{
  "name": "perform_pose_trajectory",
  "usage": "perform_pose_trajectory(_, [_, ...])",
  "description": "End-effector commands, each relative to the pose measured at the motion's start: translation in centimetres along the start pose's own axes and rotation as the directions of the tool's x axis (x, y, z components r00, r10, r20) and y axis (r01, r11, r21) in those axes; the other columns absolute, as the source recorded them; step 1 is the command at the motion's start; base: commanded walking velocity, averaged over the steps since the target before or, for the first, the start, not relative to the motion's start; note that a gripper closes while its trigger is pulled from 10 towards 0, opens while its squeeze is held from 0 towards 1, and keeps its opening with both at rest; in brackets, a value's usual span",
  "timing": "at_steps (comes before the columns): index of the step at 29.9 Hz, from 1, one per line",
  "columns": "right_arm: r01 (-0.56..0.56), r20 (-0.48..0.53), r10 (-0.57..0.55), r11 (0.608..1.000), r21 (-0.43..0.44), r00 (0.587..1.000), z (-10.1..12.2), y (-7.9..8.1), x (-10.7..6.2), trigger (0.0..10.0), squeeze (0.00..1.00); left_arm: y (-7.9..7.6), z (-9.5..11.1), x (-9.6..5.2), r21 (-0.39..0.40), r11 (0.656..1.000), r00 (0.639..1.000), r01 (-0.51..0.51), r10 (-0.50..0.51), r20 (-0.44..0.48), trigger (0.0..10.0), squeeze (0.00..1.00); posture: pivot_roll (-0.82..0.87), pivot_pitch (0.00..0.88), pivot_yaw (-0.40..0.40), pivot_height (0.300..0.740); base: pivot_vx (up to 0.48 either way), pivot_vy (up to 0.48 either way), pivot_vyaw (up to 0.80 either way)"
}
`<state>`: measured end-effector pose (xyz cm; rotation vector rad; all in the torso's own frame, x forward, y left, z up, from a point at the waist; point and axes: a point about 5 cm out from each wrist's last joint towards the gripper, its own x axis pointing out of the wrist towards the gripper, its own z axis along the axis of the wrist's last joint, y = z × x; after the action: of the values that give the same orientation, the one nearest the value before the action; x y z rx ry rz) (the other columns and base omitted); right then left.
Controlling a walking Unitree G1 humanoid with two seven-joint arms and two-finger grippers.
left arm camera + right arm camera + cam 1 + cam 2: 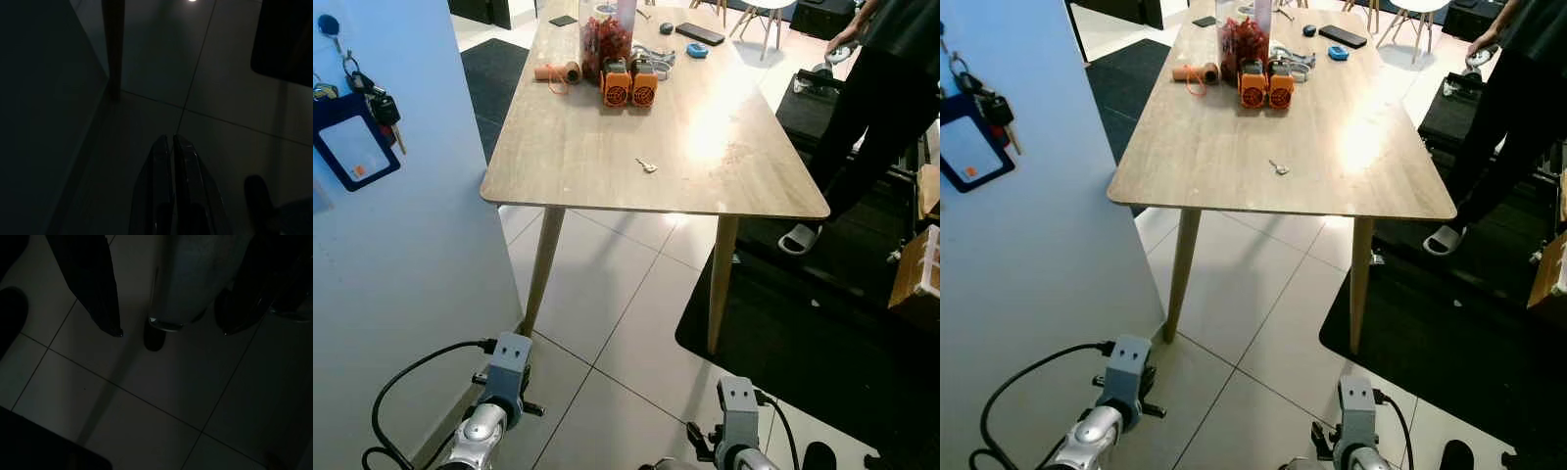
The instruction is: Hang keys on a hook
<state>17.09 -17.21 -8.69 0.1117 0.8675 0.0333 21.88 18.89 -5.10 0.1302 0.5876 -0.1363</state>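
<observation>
A small silver key (647,165) lies near the front edge of the wooden table (568,147). On the pale wall panel at left, a blue hook (329,24) carries a bunch of keys (374,101) with a blue card holder (352,147). Both arms hang low by the floor. The left gripper (171,142) points at the tiled floor near a table leg, fingers pressed together, holding nothing. The right gripper (168,335) hangs above the tiles with its fingers (105,308) spread wide apart and nothing between them.
Two orange devices (628,86), a jar of red items (605,39), a twine spool (558,71), a phone (700,33) and small items crowd the table's far end. A person in black (871,108) stands at right on a black mat (822,323). A cardboard box (915,264) sits far right.
</observation>
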Motion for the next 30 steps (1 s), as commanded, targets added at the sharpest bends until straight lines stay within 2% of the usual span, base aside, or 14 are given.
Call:
perform_pose_trajectory(1, [0.004,-0.01,-0.004,1.0,-0.014,1.0,-0.23,-0.33,-0.12,10.0,0.0,-0.36,-0.19,0.02,-0.024,1.0,1.0,0.006,-0.006,-0.011,10.0,0.0,0.11,0.008,-0.062,0.74,0.0,0.0,0.0])
perform_pose_trajectory(30, [-0.01,-0.011,0.01,0.999,-0.03,1.0,-0.08,-0.15,-0.05,10.0,0.0,-0.84,0.04,0.07,-0.054,0.998,1.0,0.02,-0.019,0.012,10.0,0.0,0.1,0.015,-0.064,0.74,0.331,0.0,0.0])
